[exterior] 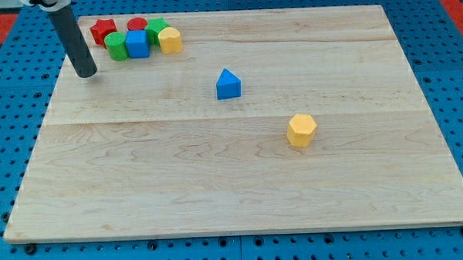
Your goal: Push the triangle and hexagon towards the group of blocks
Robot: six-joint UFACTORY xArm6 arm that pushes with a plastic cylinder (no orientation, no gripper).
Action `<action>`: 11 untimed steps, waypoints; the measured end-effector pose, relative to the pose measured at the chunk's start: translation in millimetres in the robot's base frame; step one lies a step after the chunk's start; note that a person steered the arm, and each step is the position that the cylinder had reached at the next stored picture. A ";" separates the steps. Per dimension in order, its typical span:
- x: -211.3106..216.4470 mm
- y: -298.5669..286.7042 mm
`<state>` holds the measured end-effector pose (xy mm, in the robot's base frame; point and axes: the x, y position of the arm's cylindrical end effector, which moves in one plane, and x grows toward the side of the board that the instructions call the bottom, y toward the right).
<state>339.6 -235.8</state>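
Observation:
A blue triangle block [227, 84] lies near the middle of the wooden board, a little toward the view's top. A yellow hexagon block [301, 131] lies to its lower right. A group of blocks sits at the view's top left: a red star [102, 31], a red block [137, 25], a green block [156, 28], a green cylinder [117, 46], a blue cube [137, 44] and a yellow block [170, 40]. My tip [86, 73] rests on the board at the left, just below and left of the group, far from the triangle and the hexagon.
The wooden board [242, 199] lies on a blue perforated table [7, 115]. The board's left edge runs close to my tip.

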 end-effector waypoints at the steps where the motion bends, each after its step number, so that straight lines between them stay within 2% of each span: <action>1: 0.0 0.0; 2: 20.3 40.6; 3: 112.2 132.0; 4: 118.5 233.9; 5: 67.7 263.3; 7: -35.9 112.8; 8: 15.4 187.3; 9: 7.7 289.5; 10: 35.9 410.4; 11: 129.4 442.2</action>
<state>469.0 206.4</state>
